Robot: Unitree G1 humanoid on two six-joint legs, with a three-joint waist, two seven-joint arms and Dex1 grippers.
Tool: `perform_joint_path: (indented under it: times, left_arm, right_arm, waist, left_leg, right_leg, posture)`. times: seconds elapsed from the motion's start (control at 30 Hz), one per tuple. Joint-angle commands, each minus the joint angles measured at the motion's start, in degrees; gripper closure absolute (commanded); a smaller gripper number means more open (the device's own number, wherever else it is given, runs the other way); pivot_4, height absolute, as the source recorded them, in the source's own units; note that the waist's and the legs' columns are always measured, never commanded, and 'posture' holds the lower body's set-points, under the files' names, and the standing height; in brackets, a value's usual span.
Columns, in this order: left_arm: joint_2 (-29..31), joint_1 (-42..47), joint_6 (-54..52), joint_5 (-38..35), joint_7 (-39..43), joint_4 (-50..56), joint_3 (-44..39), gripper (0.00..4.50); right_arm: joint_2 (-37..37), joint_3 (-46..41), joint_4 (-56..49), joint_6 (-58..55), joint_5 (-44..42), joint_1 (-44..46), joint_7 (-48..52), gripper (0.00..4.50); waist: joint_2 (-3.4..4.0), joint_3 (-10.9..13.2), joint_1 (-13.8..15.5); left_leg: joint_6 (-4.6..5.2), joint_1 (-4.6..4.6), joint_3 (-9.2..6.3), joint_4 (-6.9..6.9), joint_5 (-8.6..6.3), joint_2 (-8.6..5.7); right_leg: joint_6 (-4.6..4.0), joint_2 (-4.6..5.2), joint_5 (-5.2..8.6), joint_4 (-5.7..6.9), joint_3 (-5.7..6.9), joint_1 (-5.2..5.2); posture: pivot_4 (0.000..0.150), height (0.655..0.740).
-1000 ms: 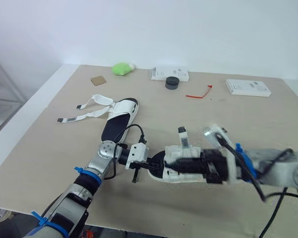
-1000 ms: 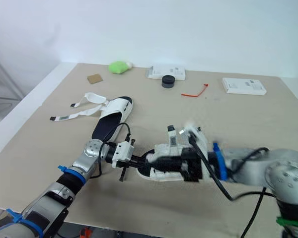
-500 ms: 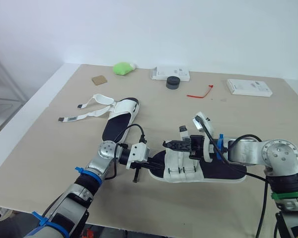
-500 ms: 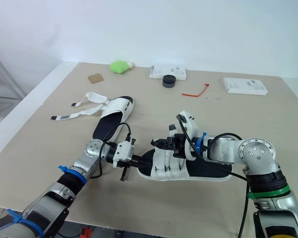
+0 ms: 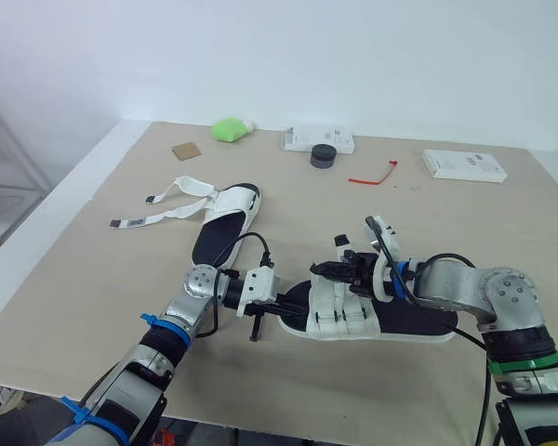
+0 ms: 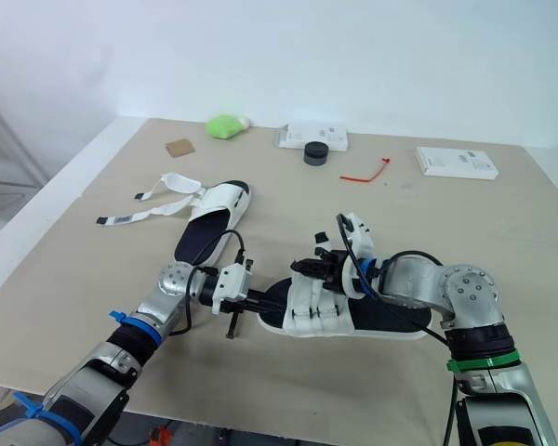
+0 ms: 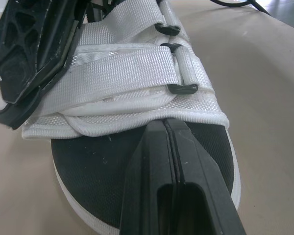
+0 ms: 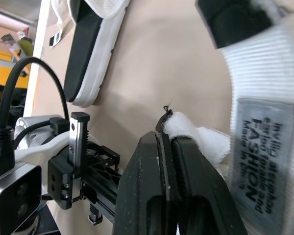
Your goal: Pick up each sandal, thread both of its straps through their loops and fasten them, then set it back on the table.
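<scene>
The near sandal [image 5: 381, 318], white with a black insole, lies flat on the table [image 5: 93, 279]. Its two straps [image 7: 132, 68] cross the front through black loops. My left gripper [image 5: 284, 309] is shut, its fingertips [image 7: 169, 142] lying over the bare insole at the toe. Above the straps my right gripper [image 5: 339, 270] is shut on a fuzzy white strap end [image 8: 186, 128]. The second sandal [image 5: 225, 221] lies further back on the left, and its two straps [image 5: 163, 210] trail loose across the table.
Along the far edge sit a green lump [image 5: 230, 128], a brown card [image 5: 184, 150], a black round object [image 5: 323, 155] before a white box [image 5: 318, 139], a red tie [image 5: 372, 175] and another white box [image 5: 465, 163]. The table's left edge is near.
The right arm, blurred in motion a second ago, has drawn back and settled with its gripper over the near sandal's straps. The left gripper has stayed at the toe.
</scene>
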State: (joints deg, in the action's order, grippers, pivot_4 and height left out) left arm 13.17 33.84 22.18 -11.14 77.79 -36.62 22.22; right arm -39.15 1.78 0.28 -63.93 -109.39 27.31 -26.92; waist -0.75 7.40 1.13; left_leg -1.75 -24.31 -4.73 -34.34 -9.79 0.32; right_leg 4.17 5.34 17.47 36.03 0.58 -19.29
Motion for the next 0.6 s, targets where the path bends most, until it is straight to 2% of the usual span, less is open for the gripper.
perform_joint_path:
  times: [0.03, 0.27, 0.3, 0.33, 0.4, 0.5, 0.53, 0.6]
  left_arm:
    - [2.3, -5.5, -2.8, 8.6, 1.1, -8.6, 5.7, 4.50]
    - [2.2, -5.3, -2.4, 8.7, 1.1, -9.4, 5.7, 4.50]
    - [2.2, -5.2, -2.3, 8.8, 1.1, -9.5, 5.7, 4.50]
    - [2.2, -5.2, -2.2, 8.8, 1.1, -9.6, 5.7, 4.50]
    - [2.1, -5.0, -2.1, 8.8, 1.2, -9.8, 5.7, 4.50]
    - [2.1, -4.9, -2.0, 8.8, 1.2, -10.0, 5.7, 4.50]
    - [2.0, -4.7, -1.9, 8.8, 1.2, -10.2, 5.6, 4.50]
    - [1.9, -4.5, -1.4, 8.9, 1.2, -10.6, 5.5, 4.50]
  right_arm:
    - [-3.4, -2.6, 0.2, 2.2, -1.0, -2.9, -7.0, 3.88]
    - [-5.0, 0.0, -5.5, 2.1, -2.7, -2.5, -8.5, 1.38]
    - [-5.0, 0.0, -5.6, 2.4, -2.6, -2.3, -8.2, 0.81]
    - [-5.0, -0.7, -5.7, 2.9, -2.8, -1.8, -7.4, 0.46]
    - [-5.9, -4.0, -6.3, 3.8, -2.4, 0.0, -3.1, 0.10]
    - [-11.0, -13.6, -11.3, 1.8, -0.8, 3.1, 13.4, 0.10]
    - [-13.0, -15.4, -13.3, 0.5, 0.8, 2.7, 18.6, 0.10]
    - [-16.9, -17.9, -16.4, -1.4, 4.8, 1.3, 27.1, 0.10]
  waist:
    - [-0.02, 0.0, 0.0]
    - [-0.12, -0.2, 0.0]
    - [-0.18, -0.3, 0.0]
    - [-0.19, -0.3, 0.0]
    - [-0.23, -0.3, 0.0]
    - [0.13, 0.1, 0.0]
    - [0.18, 0.1, 0.0]
    - [0.29, 0.0, 0.0]
  left_leg:
    - [0.00, -0.02, 0.01, 0.00, 0.00, 0.00]
    - [0.00, -0.02, 0.05, 0.04, -0.01, -0.01]
    - [-0.01, -0.02, 0.05, 0.05, -0.01, 0.00]
    - [-0.02, -0.02, 0.04, 0.07, -0.02, 0.00]
    - [-0.03, -0.02, 0.04, 0.09, -0.03, 0.00]
    - [-0.16, -0.11, 0.11, 0.10, -0.11, -0.02]
    - [-0.13, -0.45, 0.25, 0.10, -0.09, -0.10]
    - [0.19, -0.53, 0.42, 0.14, 0.10, -0.21]
  right_leg:
    - [0.00, 0.05, 0.00, 0.00, -0.04, 0.00]
    - [-0.01, 0.31, 0.02, -0.01, -0.08, -0.01]
    - [-0.02, 0.35, 0.03, -0.01, -0.10, -0.01]
    - [-0.04, 0.47, 0.04, -0.01, -0.12, -0.01]
    - [-0.05, 0.53, 0.05, -0.01, -0.11, -0.02]
    - [-0.04, 0.66, 0.05, -0.04, -0.09, -0.11]
    - [-0.03, 0.77, 0.06, -0.04, -0.06, -0.41]
    - [0.08, 0.56, 0.02, -0.04, 0.04, -0.53]
  posture:
    - [0.150, 0.7400]
    - [0.150, 0.7400]
    - [0.150, 0.7400]
    - [0.150, 0.7400]
    - [0.150, 0.7400]
    - [0.150, 0.7400]
    - [0.150, 0.7400]
    - [0.150, 0.7400]
